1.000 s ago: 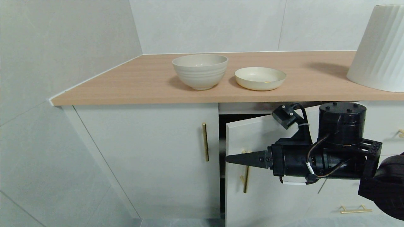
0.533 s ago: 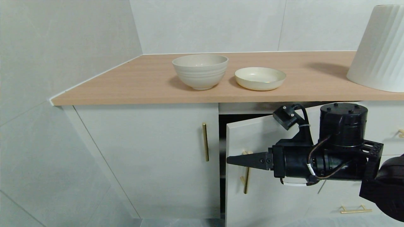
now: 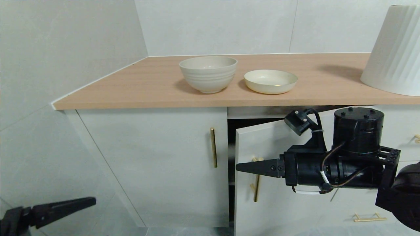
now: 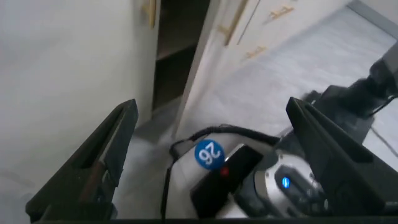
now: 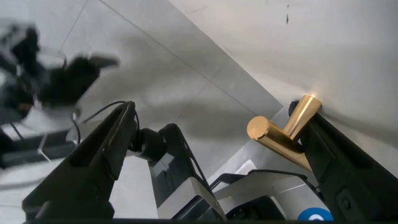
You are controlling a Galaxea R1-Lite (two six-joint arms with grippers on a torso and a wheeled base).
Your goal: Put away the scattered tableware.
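— So, how many pieces are out?
— Two, both upright on the wooden counter (image 3: pixel 131 88): one deep bowl (image 3: pixel 208 73) and one shallow dish (image 3: pixel 270 81) just beside it, not touching. One white ribbed shade (image 3: pixel 393 49) stands well off to the right
— And underneath?
— Two cabinet doors, one gold bar on each. The left door (image 3: pixel 157 170) is shut. The right door (image 3: pixel 265 209) stands ajar, with a dark gap along its edge. Further right are two small gold drawer pulls, one of them low down (image 3: pixel 370 217)
— What about the right gripper?
— The right gripper (image 3: pixel 239 167) lies level at the ajar door's handle (image 3: pixel 255 188). Its fingers are spread wide, with the handle between them, close against one finger and not clamped
— And the left gripper?
— The left gripper (image 3: pixel 89 201) is low down, left of the cabinets, fingers wide apart, holding nothing
— What has changed since a second ago?
— The left gripper has come into the head view's lower corner, and the right one has hardly moved. The bowl and dish have stayed put
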